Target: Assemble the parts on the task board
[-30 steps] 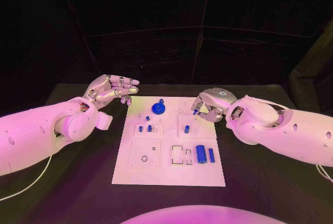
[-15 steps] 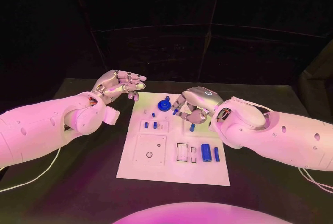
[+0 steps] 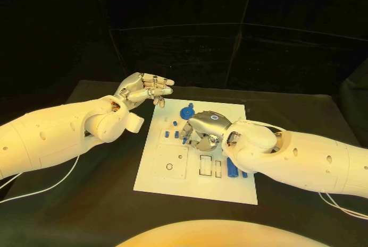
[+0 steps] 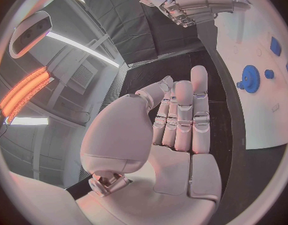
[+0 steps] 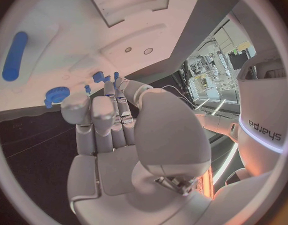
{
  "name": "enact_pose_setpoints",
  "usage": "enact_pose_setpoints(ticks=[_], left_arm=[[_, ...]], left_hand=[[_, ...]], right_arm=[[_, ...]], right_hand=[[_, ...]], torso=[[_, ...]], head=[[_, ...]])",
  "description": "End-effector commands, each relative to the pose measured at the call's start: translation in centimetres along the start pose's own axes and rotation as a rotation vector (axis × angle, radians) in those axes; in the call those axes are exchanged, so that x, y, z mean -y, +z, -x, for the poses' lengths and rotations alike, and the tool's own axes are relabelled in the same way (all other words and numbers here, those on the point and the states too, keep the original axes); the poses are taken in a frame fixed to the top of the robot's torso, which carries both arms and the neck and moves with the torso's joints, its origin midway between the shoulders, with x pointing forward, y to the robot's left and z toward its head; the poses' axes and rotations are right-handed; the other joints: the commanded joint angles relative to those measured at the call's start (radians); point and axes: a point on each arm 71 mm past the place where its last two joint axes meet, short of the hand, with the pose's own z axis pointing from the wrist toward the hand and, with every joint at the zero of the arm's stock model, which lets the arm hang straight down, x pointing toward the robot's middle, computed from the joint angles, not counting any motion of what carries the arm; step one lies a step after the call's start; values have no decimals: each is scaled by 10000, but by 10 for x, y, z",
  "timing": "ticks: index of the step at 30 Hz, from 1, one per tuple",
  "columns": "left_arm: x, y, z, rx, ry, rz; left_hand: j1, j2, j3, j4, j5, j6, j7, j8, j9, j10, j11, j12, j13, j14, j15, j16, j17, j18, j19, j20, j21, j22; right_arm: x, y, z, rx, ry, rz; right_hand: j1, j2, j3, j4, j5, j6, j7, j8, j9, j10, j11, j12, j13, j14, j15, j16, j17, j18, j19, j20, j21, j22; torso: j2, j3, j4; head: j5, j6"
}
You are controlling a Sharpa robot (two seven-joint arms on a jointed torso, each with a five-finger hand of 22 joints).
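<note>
Across the middle of the head view lies the white board (image 3: 195, 178) on the black counter (image 3: 100, 204), and I have my right hand (image 3: 201, 131) hovering low over its centre. Its fingers are curled in together around a small blue peg (image 3: 184, 141), which they pinch at the tips. In the right wrist view, the fingers (image 5: 103, 117) lie side by side, reaching toward blue pegs (image 5: 98, 77) near the board's edge, with the blue gear (image 5: 56, 94) just beside them.

My left hand (image 3: 145, 87) hangs at the upper left of the frame, off the board's corner, fingers bunched and holding nothing; I judge it parked there to keep clear of the work. In the left wrist view its fingers (image 4: 181, 115) lie close together, with the gear (image 4: 250, 78) well apart from them.

Near the board's upper edge sits the gear (image 3: 187, 112); short pegs (image 3: 170, 134) stand left of centre, and a long blue cylinder (image 3: 231, 167) lies at lower right beside the rectangular slots (image 3: 206, 165). Assembly looks early to me; most pieces lie loose.
</note>
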Motion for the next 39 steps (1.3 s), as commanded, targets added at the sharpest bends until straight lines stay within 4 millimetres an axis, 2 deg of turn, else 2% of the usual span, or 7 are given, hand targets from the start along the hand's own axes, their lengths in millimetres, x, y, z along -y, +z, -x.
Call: enact_pose_setpoints(ticks=[1, 4, 11, 18, 20, 39], left_arm=[[2, 2, -1, 26, -68, -105], [2, 2, -3, -7, -82, -112], [2, 3, -4, -42, -96, -125], [2, 4, -4, -63, -104, -128], [2, 4, -4, -56, -101, -122], [1, 4, -3, -73, -106, -20]], left_hand=[[-120, -10, -93, 12, 47, -21, -9, 3, 7, -89, 14, 71, 19, -57, 0, -29, -25, 105, -55, 13, -75, -17], [-129, 4, -96, 17, 48, 10, -25, 21, 15, -91, 3, 90, 24, -63, -4, -35, -50, 108, -55, 14, -81, -22], [-129, 4, -96, 17, 48, 10, -25, 21, 15, -91, 3, 90, 24, -63, -4, -35, -50, 108, -55, 14, -81, -22], [-143, 29, -106, 21, 47, 84, -57, 64, 31, -99, -18, 132, 35, -69, -16, -35, -83, 116, -57, 14, -96, -37], [-143, 29, -106, 21, 47, 84, -57, 64, 31, -99, -18, 132, 35, -69, -16, -35, -83, 116, -57, 14, -96, -37], [-145, 33, -107, 21, 48, 94, -60, 71, 33, -103, -22, 141, 37, -99, -19, -75, -159, 118, -58, 12, -101, -41]], right_arm=[[-3, 1, -7, -621, -344, 272], [-4, 1, -11, -749, -418, 322], [-10, 4, -17, -857, -462, 499], [-12, 5, -23, -844, -533, 565], [-14, 5, -25, -825, -596, 611], [-15, 5, -34, -1028, -960, 556]], right_hand=[[-25, 49, 11, -45, 39, 45, 8, 14, 15, 25, 26, -56, -2, 198, -72, 52, 25, -152, 62, 13, 58, 24], [-46, 53, 3, -53, 67, 51, 6, 18, 17, 30, 25, -55, 0, 201, -71, 73, 41, -156, 69, 15, 73, 47], [-58, 52, -3, -57, 81, 52, 6, 19, 17, 31, 25, -56, 0, 203, -71, 83, 49, -156, 70, 16, 78, 53], [-61, 51, -4, -62, 89, 52, 4, 19, 18, 31, 24, -56, 1, 202, -71, 81, 44, -157, 71, 16, 80, 56], [-66, 54, -6, -69, 106, 53, 3, 19, 18, 33, 23, -56, 1, 201, -71, 83, 42, -155, 68, 17, 81, 52], [-96, 44, -25, -88, 139, 59, 2, 22, 21, 34, 23, -59, 2, 200, -71, 91, 40, -154, 65, 18, 88, 54]], torso=[[3, 3, -6], [4, 13, -3], [3, 4, 12], [-4, 1, 11], [6, 12, -6], [1, 9, 7]], head=[[112, -10], [158, -37], [239, -51], [294, -60], [322, -66], [338, -129]])
